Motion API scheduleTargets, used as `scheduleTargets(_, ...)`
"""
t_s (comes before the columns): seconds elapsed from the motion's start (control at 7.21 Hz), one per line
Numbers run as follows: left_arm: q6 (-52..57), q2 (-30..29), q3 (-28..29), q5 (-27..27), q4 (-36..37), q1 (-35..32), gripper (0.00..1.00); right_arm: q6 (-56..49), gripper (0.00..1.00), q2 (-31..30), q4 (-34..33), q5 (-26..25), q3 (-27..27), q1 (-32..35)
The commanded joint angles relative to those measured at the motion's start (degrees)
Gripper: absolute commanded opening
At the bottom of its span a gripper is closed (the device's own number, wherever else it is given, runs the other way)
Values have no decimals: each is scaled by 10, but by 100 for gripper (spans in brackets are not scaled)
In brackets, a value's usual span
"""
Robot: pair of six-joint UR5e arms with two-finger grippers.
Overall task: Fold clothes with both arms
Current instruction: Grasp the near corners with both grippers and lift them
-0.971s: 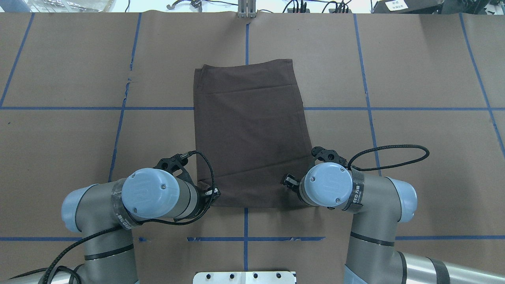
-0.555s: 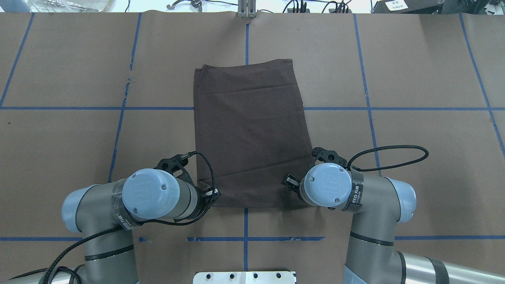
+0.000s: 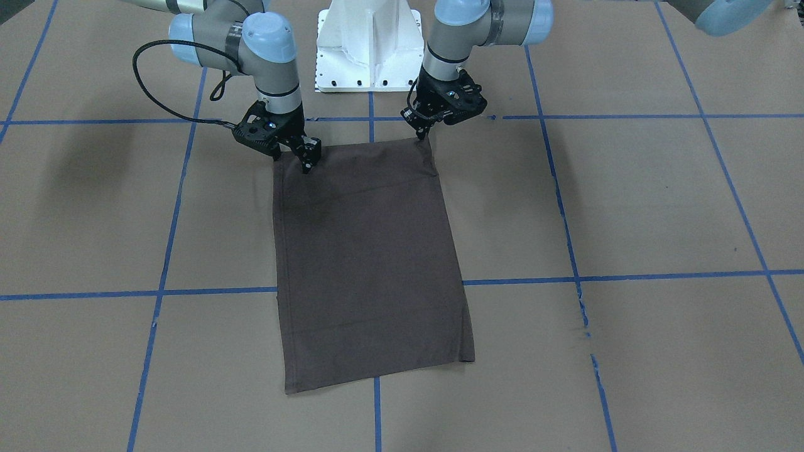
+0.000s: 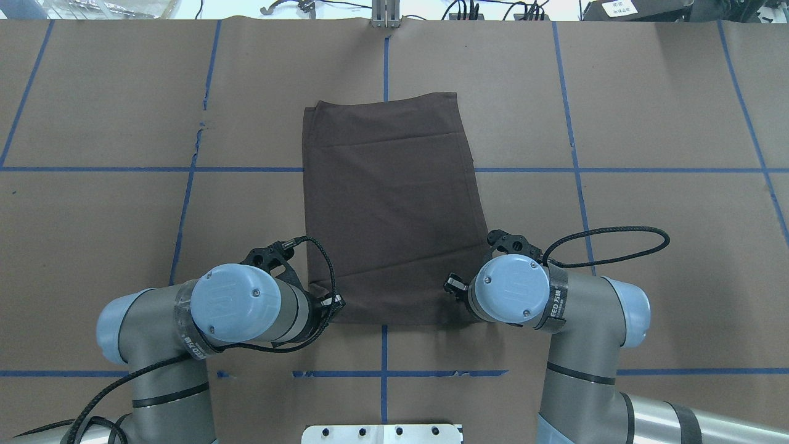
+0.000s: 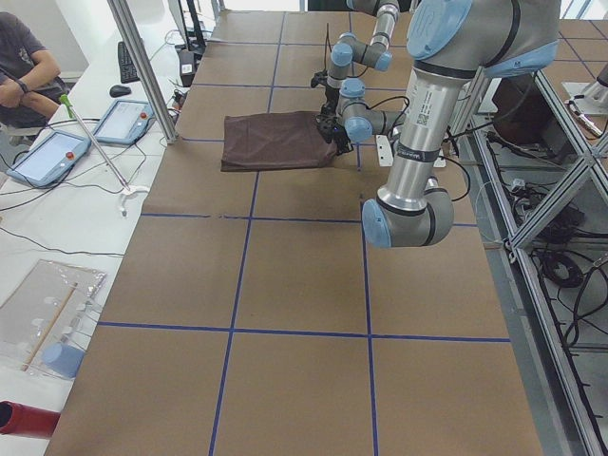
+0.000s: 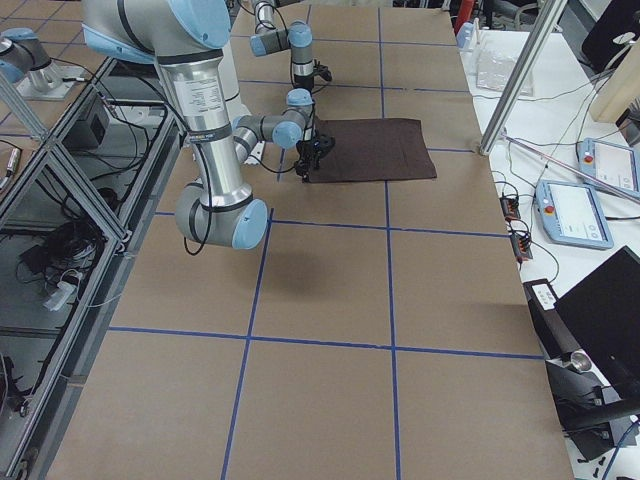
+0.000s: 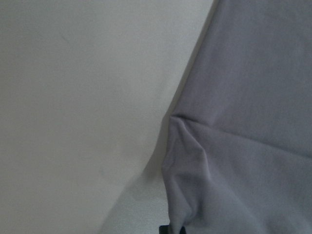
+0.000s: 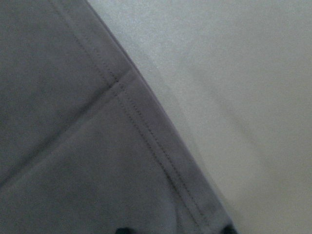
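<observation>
The clothes are one dark brown T-shirt (image 4: pixel 391 203), folded into a long rectangle and lying flat in the middle of the table (image 3: pixel 367 263). My left gripper (image 3: pixel 422 134) is at the shirt's near corner on my left. It is shut on that corner, and the left wrist view shows the cloth (image 7: pixel 234 146) puckered above the closed tips. My right gripper (image 3: pixel 293 158) is at the other near corner. It is open, with one fingertip (image 3: pixel 308 164) resting on the cloth. The hemmed corner (image 8: pixel 146 146) lies between the two tips.
The brown table cover carries a grid of blue tape lines (image 4: pixel 383 354). The white pedestal base (image 3: pixel 370 44) stands at the near edge. Beyond the far edge are tablets (image 5: pixel 52 157), cables and a seated person (image 5: pixel 24 62). An aluminium post (image 6: pixel 515 75) stands there too.
</observation>
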Motion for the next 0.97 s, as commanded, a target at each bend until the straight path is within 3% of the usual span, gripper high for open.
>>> scheduleTargets(0.0,0,0,0,-1,0,1,0,-2,0,-1,0,10,0,1)
scheduleTargets(0.83,0,-3,-2,0,0,-1,0,-1,0,27,6,16,6,17)
